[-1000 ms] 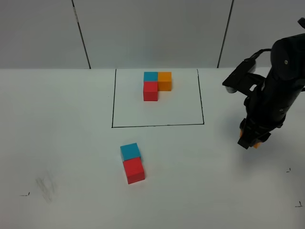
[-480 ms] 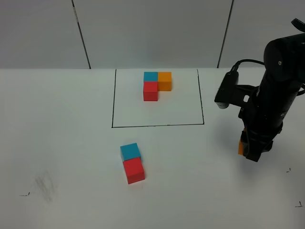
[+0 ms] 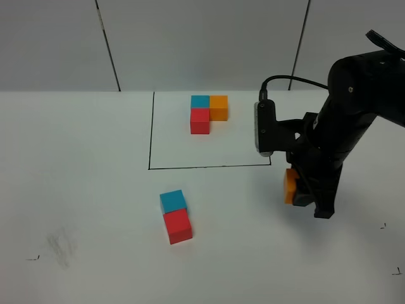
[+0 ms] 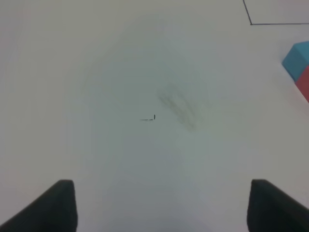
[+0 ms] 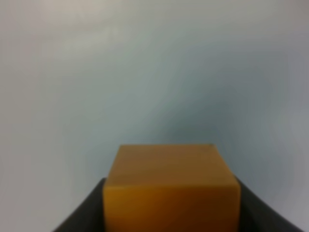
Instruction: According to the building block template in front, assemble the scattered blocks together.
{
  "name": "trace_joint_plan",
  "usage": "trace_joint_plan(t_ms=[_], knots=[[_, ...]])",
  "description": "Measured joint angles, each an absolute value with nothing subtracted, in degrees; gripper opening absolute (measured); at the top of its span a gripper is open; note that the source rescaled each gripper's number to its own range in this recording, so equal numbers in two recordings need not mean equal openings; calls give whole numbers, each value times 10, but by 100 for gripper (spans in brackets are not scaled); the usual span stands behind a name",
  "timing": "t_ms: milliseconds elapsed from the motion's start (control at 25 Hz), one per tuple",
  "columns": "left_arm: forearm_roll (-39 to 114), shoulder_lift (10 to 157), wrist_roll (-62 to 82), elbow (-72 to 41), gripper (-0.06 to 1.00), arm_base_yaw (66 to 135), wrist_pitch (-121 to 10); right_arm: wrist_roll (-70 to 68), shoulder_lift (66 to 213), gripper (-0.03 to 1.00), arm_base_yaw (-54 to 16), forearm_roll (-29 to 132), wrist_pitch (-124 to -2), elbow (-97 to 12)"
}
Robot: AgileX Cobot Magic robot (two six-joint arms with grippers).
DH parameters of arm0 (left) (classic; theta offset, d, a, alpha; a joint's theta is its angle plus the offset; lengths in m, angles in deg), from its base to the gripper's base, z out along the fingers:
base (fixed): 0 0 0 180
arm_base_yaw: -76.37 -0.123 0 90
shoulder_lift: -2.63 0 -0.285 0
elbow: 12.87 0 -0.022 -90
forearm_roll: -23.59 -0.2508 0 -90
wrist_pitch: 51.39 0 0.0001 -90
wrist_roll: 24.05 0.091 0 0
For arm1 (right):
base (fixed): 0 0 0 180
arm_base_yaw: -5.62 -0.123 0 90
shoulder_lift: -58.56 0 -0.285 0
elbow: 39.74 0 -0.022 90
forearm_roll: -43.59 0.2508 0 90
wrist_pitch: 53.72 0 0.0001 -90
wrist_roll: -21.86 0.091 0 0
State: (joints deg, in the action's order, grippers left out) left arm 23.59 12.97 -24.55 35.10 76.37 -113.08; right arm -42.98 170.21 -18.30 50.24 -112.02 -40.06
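Observation:
The building block template (image 3: 207, 112) is an L of blue, orange and red cubes inside a black-line rectangle (image 3: 209, 168) at the back. Of the scattered blocks, a blue cube (image 3: 173, 201) and a red cube (image 3: 178, 226) sit touching in front of the frame's left corner. Both also show in the left wrist view, blue cube (image 4: 297, 58) and red cube (image 4: 304, 82). The orange cube (image 3: 289, 186) hangs above the table right of them, my right gripper (image 3: 299, 194) shut on it. In the right wrist view the orange cube (image 5: 171, 193) fills my right gripper (image 5: 171, 210). My left gripper (image 4: 164, 208) is open over bare table.
The white table (image 3: 76, 158) carries a grey smudge (image 3: 61, 247) at the front left and small black marks near the front corners. A grey panelled wall (image 3: 202, 38) closes off the back.
My right arm has carried the orange cube leftward, from the right edge towards the frame's front right corner, and its wrist has turned. The blue and red cubes have not moved.

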Motion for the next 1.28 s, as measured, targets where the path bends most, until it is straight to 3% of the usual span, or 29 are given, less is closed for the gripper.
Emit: trace_joint_plan(t_ms=[480, 1280], knots=[[236, 130, -246, 351, 58, 764, -1131, -502, 1708, 0, -186, 568, -1118, -413], [236, 130, -246, 351, 58, 764, -1131, -481, 1906, 0, -272, 536, -1212, -664]])
